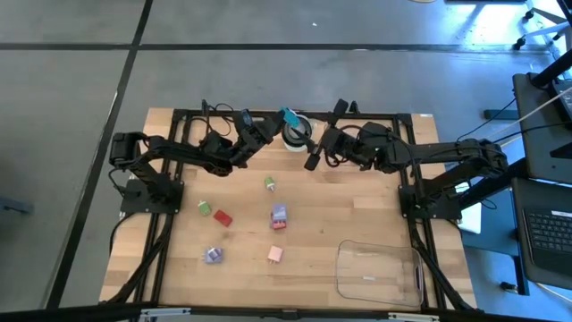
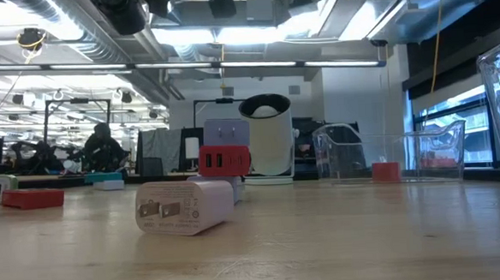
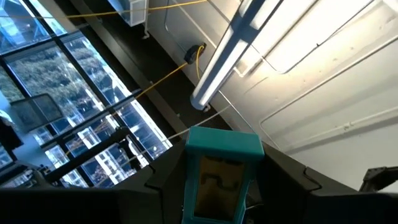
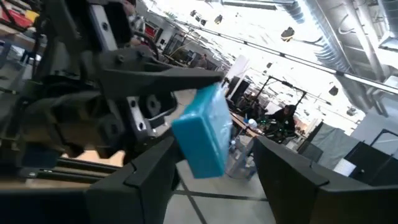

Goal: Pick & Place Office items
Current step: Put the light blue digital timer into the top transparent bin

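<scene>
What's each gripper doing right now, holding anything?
Left gripper: closed on the teal block, raised near the table's far edge.
Right gripper: open, empty, fingers either side of that teal block, not gripping it.

Eight small blocky plug adapters: one teal point(image 1: 289, 116), two green point(image 1: 269, 184) point(image 1: 205, 208), two red point(image 1: 222, 217), two lilac point(image 1: 279, 215) point(image 1: 213, 256), one pink point(image 1: 275, 254). One clear plastic tray point(image 1: 377, 269). One round white-and-black object point(image 1: 295, 132).

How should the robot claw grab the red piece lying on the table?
The red piece lies flat, apart from the green piece beside it. Best guess: come straight down from above and pinch its two long sides, across the narrow width.
</scene>
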